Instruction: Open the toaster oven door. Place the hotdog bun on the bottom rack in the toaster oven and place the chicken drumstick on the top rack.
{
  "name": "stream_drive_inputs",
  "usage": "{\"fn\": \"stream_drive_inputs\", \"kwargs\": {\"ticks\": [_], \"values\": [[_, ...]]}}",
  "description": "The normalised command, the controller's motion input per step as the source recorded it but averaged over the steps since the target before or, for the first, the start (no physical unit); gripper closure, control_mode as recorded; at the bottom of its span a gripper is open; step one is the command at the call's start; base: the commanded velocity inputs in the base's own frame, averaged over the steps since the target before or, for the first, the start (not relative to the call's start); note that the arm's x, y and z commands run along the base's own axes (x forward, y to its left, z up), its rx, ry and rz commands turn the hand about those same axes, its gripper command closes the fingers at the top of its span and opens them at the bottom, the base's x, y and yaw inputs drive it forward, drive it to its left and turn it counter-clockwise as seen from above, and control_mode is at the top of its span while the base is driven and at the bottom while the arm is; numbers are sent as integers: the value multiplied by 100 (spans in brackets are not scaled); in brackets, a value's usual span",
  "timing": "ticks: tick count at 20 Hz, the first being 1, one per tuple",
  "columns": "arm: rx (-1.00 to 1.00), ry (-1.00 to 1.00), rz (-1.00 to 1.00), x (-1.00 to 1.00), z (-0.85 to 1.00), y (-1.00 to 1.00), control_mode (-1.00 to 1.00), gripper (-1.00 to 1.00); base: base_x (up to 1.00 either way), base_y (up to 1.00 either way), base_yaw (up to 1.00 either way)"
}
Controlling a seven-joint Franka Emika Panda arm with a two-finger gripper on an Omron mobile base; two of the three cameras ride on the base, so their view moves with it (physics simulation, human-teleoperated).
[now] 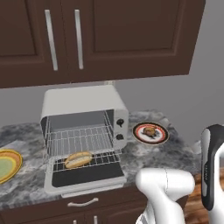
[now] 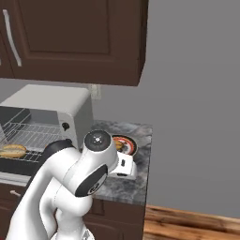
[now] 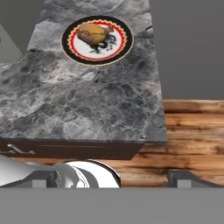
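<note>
The toaster oven (image 1: 83, 103) stands on the counter with the toaster oven door (image 1: 83, 175) folded down flat. The hotdog bun (image 1: 78, 159) lies on the bottom rack (image 1: 103, 161), and the top rack (image 1: 78, 140) above it is bare. The chicken drumstick (image 1: 150, 131) rests on a red-rimmed plate (image 1: 162, 136) to the right of the oven. In the hand view, the drumstick (image 3: 92, 34) lies far ahead on its plate (image 3: 124, 41). My gripper (image 3: 116, 180) hangs open over the counter's front edge, well short of the plate, with nothing between its fingers.
A yellow-green plate (image 1: 6, 165) sits at the counter's left end. Dark wall cabinets (image 1: 87, 35) hang above the oven. The marble counter (image 3: 87, 96) ends just right of the drumstick plate, with wooden floor (image 3: 192, 127) beyond. My arm (image 2: 75, 173) partly hides the plate (image 2: 130, 146).
</note>
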Motion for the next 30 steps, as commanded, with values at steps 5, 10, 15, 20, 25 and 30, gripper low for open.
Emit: {"fn": "stream_drive_inputs", "kwargs": {"ticks": [5,10,15,20,25,30], "values": [[0,0,0,0,0,0,100,-100,41,-30,0],[0,0,0,0,0,0,100,-100,1,-2,0],[0,0,0,0,0,0,100,-100,0,0,0],[0,0,0,0,0,0,100,-100,0,0,0],[0,0,0,0,0,0,-100,-100,0,0,0],[0,0,0,0,0,0,-100,-100,0,0,0]]}}
